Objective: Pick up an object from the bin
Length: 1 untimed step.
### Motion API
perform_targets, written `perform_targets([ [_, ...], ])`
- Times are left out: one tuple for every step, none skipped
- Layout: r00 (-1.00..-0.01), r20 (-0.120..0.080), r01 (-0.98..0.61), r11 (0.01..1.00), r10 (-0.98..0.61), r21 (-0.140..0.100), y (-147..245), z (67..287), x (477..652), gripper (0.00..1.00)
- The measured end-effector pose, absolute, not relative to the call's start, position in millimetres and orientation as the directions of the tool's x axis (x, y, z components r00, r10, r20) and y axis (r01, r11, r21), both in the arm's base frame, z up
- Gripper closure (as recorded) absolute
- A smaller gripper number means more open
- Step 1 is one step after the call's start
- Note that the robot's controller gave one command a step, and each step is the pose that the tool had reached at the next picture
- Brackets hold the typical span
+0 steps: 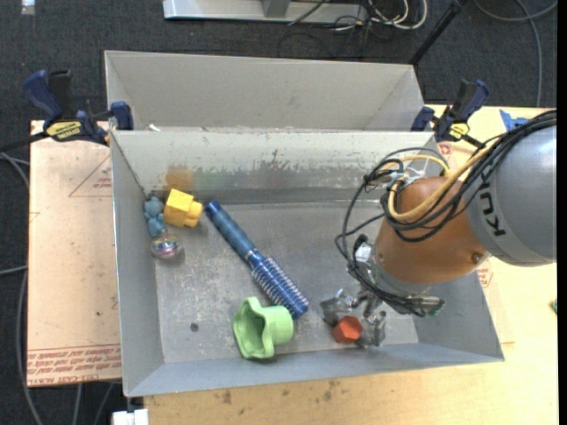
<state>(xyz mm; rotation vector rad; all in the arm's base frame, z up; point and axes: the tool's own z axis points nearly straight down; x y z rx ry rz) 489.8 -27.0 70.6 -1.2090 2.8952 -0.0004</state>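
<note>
Small red thing (347, 329), a rounded orange-red lump, lies on the floor of the bin near the front right corner, just short of where the front wall begins to slope up. It looks about as wide as it is long, so I cannot make out a long axis or say which way it points.

The gripper (353, 324) is down on it, one metal finger to its left and back, the other finger (375, 328) to its right, and the lump is pinched between the two. Above the gripper bulges the orange cover (425, 237) of the wrist, wrapped in black cables, and behind that the grey arm (524, 202) comes in from the right.

To the left of the lump, near it but apart, a light green cup-like piece (261, 328) lies on its side. A blue hairbrush (255, 259) runs slantwise from the back left toward the front right, its bristled end just above the green piece. Well apart, in the back left corner, sit a yellow block (182, 207), a small blue figure (155, 216) beside it, and a little shiny ball (166, 249).

The bin (266, 162) is grey metal, its floor scuffed and scratched, its back wall streaked with rusty marks. Round it the room's floor is dark carpet (89, 16), with loose cables (390, 3) trailing at the back.
</note>
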Motion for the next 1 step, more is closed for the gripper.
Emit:
perform_targets([
  [-0.686,-0.007,-0.728,0.686,-0.728,-0.007,-41.2,204.9,507.1,1.0],
])
